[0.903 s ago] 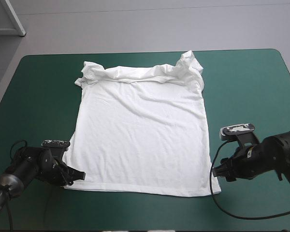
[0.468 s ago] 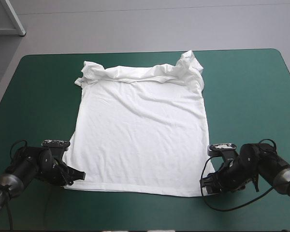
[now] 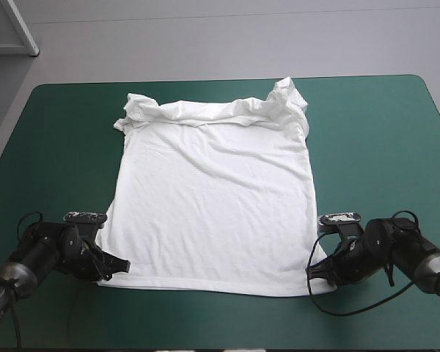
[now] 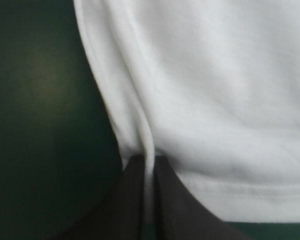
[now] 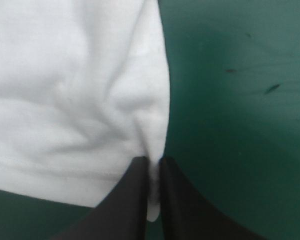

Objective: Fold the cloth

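Two corners are held. The left gripper (image 4: pixel 149 161) is pinched almost closed on a raised fold at the near left corner of the T-shirt (image 3: pixel 213 205). The right gripper (image 5: pixel 153 161) is likewise pinched on the near right corner, with the hem beside its black fingers. The T-shirt lies spread flat between them on the teal-green cover (image 3: pixel 374 132), its collar end bunched toward the far edge

T-shirt (image 3: pixel 213 213): flat on the desk (image 3: pixel 367 132), about mid-width, hem toward the near edge, bunched collar end toward the far edge.
My left tool (image 3: pixel 119 265): at the near left hem corner, cloth edge between its fingers.
My right tool (image 3: pixel 313 270): at the near right hem corner, likewise.
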